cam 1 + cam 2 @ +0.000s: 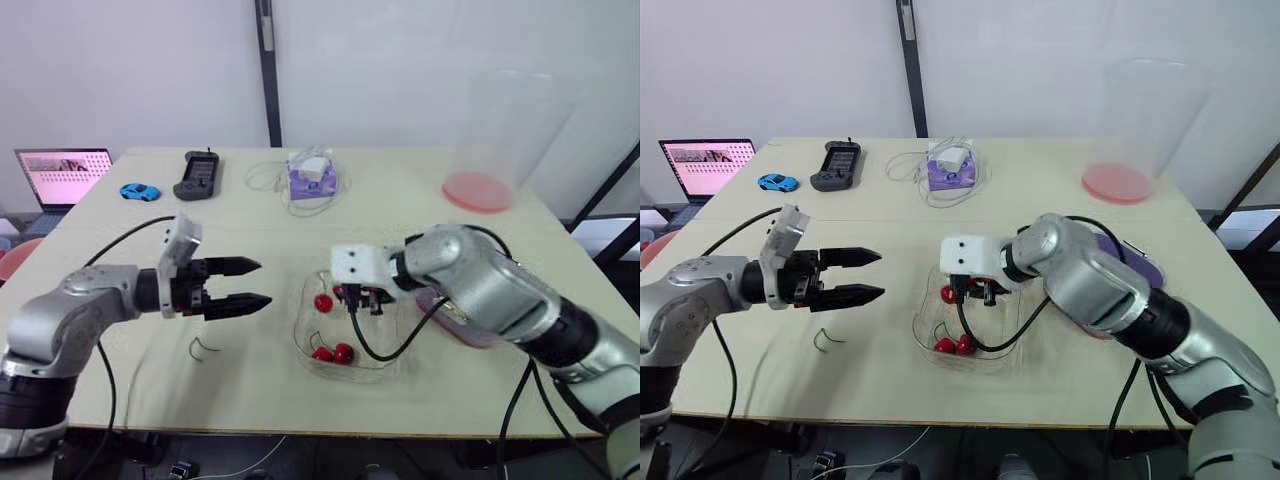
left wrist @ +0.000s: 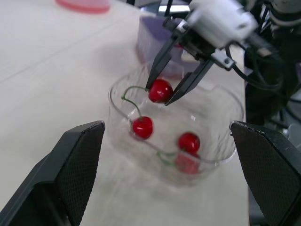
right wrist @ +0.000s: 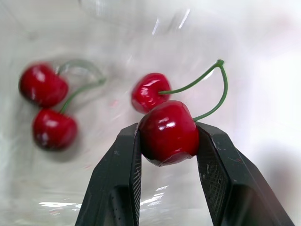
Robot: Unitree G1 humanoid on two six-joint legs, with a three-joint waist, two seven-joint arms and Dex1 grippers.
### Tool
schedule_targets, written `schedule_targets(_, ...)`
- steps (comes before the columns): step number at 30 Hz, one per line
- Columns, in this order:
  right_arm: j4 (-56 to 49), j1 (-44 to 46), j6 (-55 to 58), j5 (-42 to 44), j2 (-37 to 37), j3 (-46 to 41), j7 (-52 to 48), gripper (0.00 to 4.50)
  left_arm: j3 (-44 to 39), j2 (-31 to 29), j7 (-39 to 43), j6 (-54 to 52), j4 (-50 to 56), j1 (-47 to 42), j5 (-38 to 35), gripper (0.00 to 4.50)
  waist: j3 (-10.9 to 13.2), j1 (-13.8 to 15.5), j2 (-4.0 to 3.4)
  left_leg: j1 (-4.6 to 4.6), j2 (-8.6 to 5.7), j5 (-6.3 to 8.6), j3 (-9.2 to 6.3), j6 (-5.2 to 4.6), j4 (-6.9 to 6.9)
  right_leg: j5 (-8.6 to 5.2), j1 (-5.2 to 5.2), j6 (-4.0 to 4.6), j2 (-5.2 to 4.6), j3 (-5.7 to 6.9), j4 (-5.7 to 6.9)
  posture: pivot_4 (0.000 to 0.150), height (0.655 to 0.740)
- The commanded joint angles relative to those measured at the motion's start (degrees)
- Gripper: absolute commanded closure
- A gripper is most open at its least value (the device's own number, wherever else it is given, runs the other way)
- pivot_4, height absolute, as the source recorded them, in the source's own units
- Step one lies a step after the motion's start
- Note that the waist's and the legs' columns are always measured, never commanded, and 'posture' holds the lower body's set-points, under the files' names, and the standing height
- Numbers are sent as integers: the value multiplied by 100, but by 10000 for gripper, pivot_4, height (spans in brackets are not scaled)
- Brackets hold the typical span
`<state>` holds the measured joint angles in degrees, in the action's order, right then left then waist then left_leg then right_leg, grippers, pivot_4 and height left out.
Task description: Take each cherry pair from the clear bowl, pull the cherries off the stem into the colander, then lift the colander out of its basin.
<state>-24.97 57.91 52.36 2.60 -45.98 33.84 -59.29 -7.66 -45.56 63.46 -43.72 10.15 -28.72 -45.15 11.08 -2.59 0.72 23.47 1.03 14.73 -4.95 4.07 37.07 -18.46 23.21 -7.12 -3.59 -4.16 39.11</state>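
Note:
A clear bowl sits at the table's middle front with two cherry pairs in it. My right gripper reaches into the bowl and is shut on one red cherry. That cherry's green stem arcs to its twin, which hangs below. The other pair lies on the bowl's floor. My left gripper hovers open to the left of the bowl, higher than its rim, holding nothing. The purple basin with the colander lies right of the bowl, mostly hidden behind my right arm.
A loose green stem lies on the table under my left gripper. At the back stand a laptop, a blue toy car, a black controller, a purple box with cables and a tall clear cylinder.

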Motion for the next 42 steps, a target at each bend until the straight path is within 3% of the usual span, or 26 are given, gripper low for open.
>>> schedule_targets(1, -502, -253, -246, 64, -133, -798, 184, 28188, -426, 277, -374, -145, -350, -499, -372, 0, -1, 12, 1, 0, 0, 0, 0, 0, 1, 0, 0, 0, 0, 0, 1, 1500, 7332)
schedule_targets(5, -1007, -909, -641, -286, -181, -1224, 745, 28188, -711, 374, -499, -374, -984, -982, -606, 0, -2, -3, 4, 1, -1, 0, -3, 0, 2, 0, -2, 0, -1, 2, 1, 1500, 7332)
schedule_targets(9, -801, -1807, -2737, -2379, -451, -868, 2566, 28188, -574, 639, -559, -488, -1280, -1484, -638, 0, -3, 5, 5, 0, -3, 0, -2, 0, 3, 0, 0, 0, -1, 2, 2, 1500, 7332)
schedule_targets(14, -893, -2740, -3369, -3046, -118, -1170, 3289, 28188, -271, 875, -397, -312, -1410, -1686, -383, 0, -5, -5, 9, 0, -6, -7, 0, 13, 1, 0, -1, 0, -3, -1, 2, 1500, 7332)
schedule_targets(23, -1082, -3228, -3546, -3542, 484, -1567, 3336, 28188, 191, 1682, -459, 244, -1501, -1973, 93, 0, -6, 17, 9, -1, -7, -17, -3, 29, 2, 1, -6, 0, -4, -1, 4, 1500, 7332)
schedule_targets(42, -1277, -3085, -3680, -3717, 1207, -1856, 2681, 28188, 420, 2810, -1057, 674, -1224, -2103, 331, 0, -6, 0, 9, -4, -7, -17, -4, 30, 2, 1, -8, 0, -2, -2, 6, 1500, 7332)
